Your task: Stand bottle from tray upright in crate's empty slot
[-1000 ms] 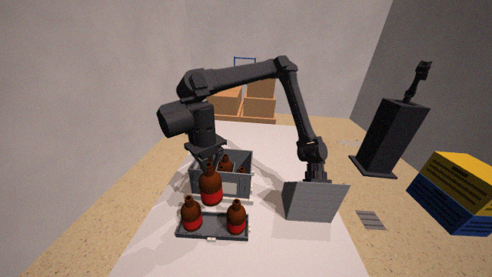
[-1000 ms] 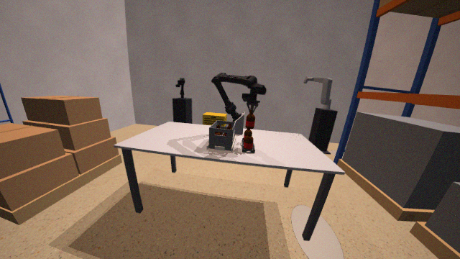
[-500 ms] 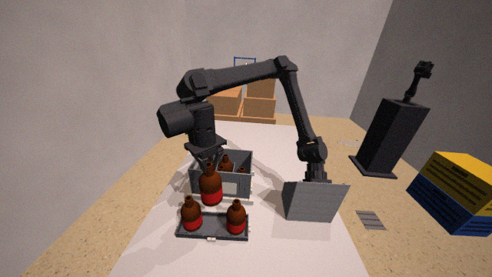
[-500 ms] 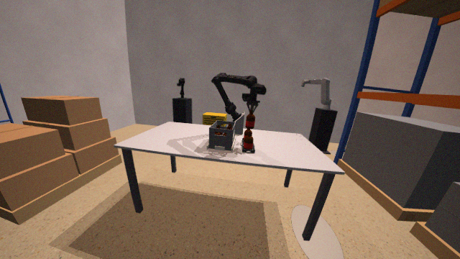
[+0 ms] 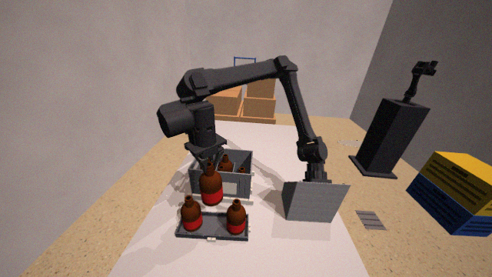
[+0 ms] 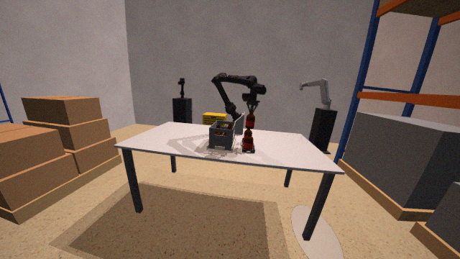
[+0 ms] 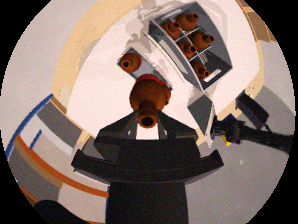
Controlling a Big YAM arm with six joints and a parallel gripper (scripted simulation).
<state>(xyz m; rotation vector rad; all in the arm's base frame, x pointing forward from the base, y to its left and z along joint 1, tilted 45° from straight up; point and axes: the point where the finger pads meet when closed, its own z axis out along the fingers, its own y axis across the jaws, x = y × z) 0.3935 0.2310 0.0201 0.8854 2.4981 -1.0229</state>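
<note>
My gripper (image 5: 209, 159) is shut on the neck of a brown bottle with a red label (image 5: 211, 185) and holds it upright in the air, above the tray and in front of the crate. The bottle also shows in the exterior view (image 6: 250, 120) and in the wrist view (image 7: 149, 98). The grey crate (image 5: 224, 175) stands behind it with several brown bottles (image 5: 225, 163) inside. The grey tray (image 5: 212, 227) lies in front with two bottles, one at the left (image 5: 191, 213) and one at the right (image 5: 236, 217). I cannot pick out the empty slot.
The arm's grey base block (image 5: 313, 200) stands on the table right of the crate. A black stand with another robot arm and a yellow and blue box (image 5: 455, 190) are on the floor at the right. Cardboard boxes (image 5: 246, 101) are stacked behind the table.
</note>
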